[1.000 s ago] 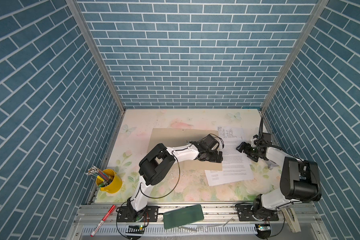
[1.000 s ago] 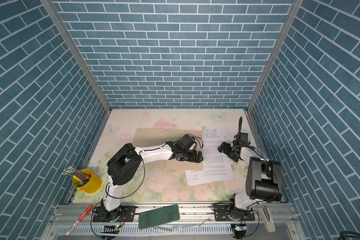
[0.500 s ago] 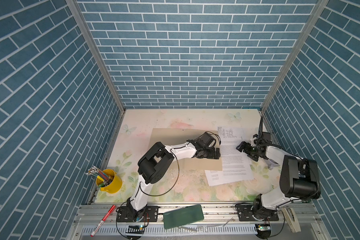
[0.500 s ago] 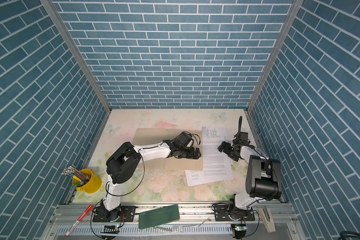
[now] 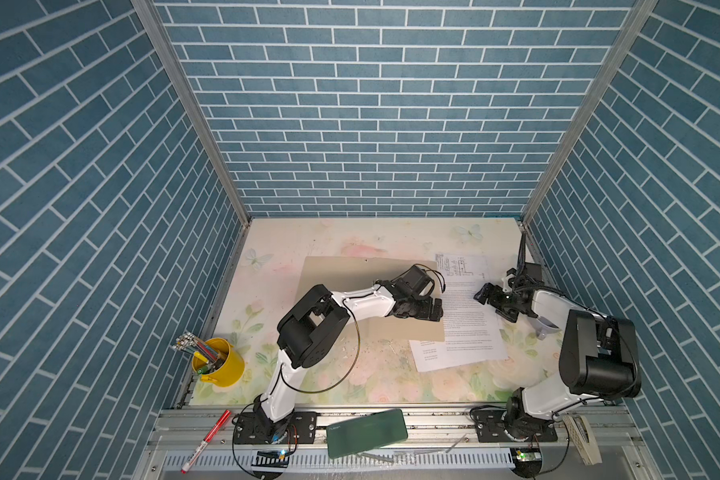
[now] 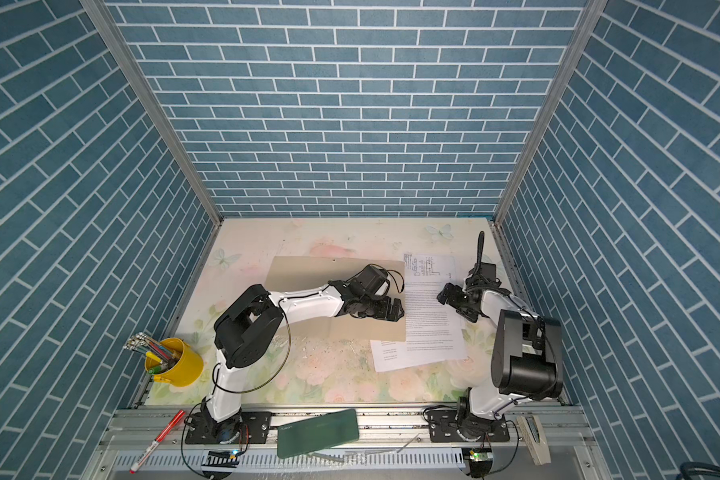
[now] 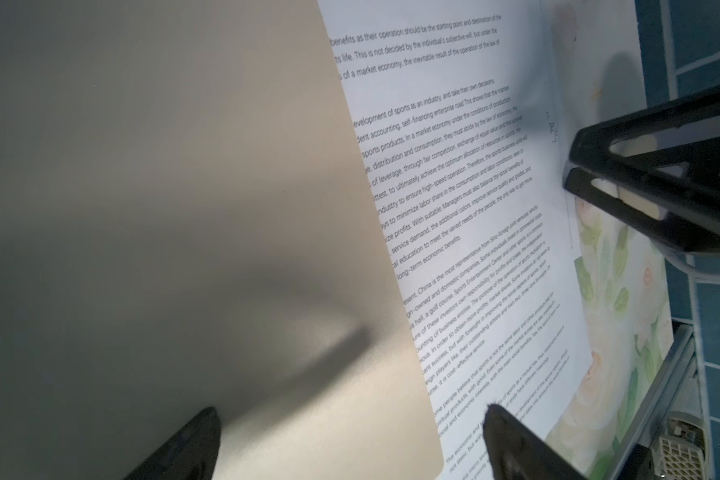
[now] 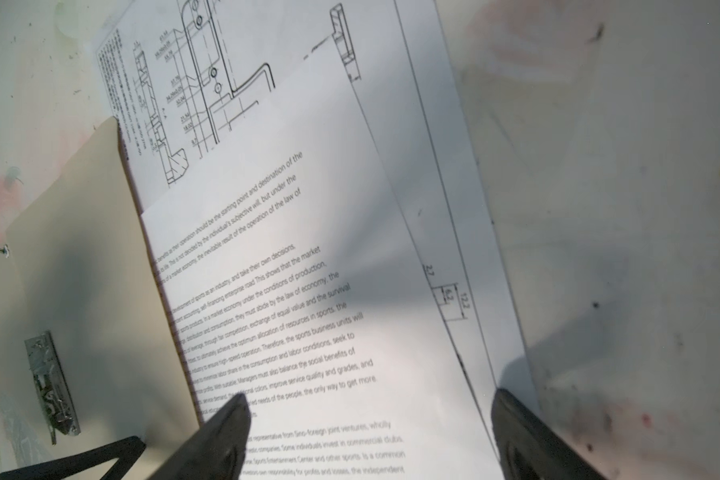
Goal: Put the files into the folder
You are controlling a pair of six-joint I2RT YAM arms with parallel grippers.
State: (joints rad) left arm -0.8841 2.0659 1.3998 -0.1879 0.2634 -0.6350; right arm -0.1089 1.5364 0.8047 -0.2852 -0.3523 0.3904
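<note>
The files [image 5: 470, 328] lie flat on the table [image 5: 350, 237], just right of the folder [image 5: 350, 274]. They are fanned a little: the diagram sheet [image 8: 225, 62] is at the far end, a text sheet [image 8: 308, 291] lies on top of it, and a third sheet [image 5: 429, 361] shows at the near end. Their left edges go under the right edge of the folder, and in the left wrist view this edge cuts off the printed lines. I cannot tell if they are between the covers or under the whole folder. Most of each sheet is outside, so I judge the task is far from done.

The left gripper [image 5: 435, 311] is low over that same edge, with jaws wide and nothing in them. One finger [image 7: 192, 444] is above the folder and the other above the text sheet. I think it is there to keep the folder in place or to lift the cover.

The right gripper [image 5: 491, 302] is also wide and empty, low over the right part of the files. It is probably placed to slide them toward the folder.

A metal clip [image 8: 51, 386] sits on the folder. The yellow cup [image 5: 219, 365] and the green case [image 5: 366, 432] are well apart.
</note>
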